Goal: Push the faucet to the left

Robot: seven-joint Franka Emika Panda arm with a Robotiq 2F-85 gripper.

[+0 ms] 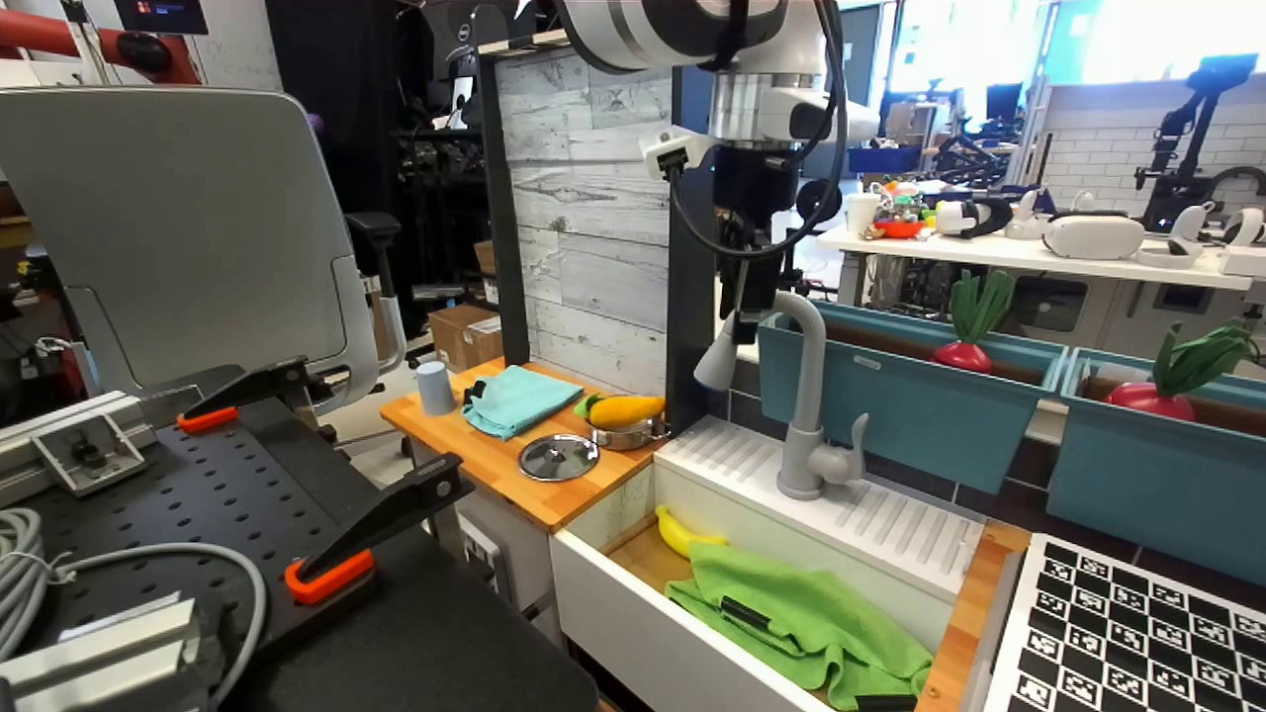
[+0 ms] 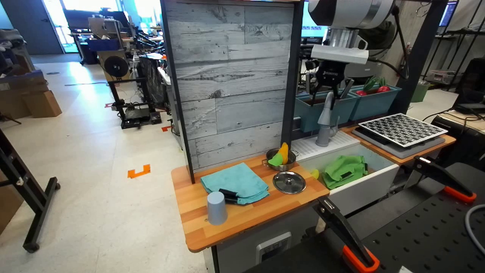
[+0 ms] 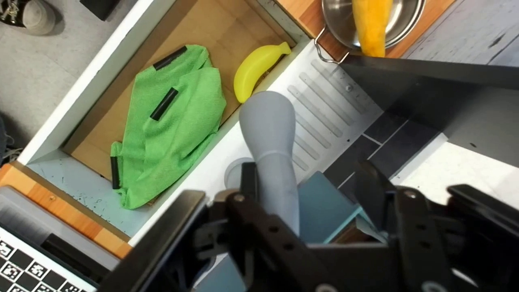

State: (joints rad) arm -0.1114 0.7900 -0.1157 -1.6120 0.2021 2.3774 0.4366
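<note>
The faucet is a slim grey tap with a hooked spout. It stands upright on the white ribbed sink ledge in both exterior views (image 1: 811,381) (image 2: 324,117). In the wrist view, its spout (image 3: 272,142) points up the picture toward the banana. My gripper is at the top of the spout in both exterior views (image 1: 744,314) (image 2: 323,99). In the wrist view, my gripper (image 3: 310,174) is open with its fingers apart. The spout lies between them, close beside the left-hand finger; I cannot tell whether they touch. The faucet's base is mostly hidden in the wrist view.
Blue planters (image 1: 900,396) with radishes stand right behind the faucet. A green cloth (image 1: 806,613) and a yellow banana (image 3: 259,69) lie in the sink (image 1: 633,618). A pot (image 2: 290,163) and a grey wood panel (image 2: 235,83) stand beside it.
</note>
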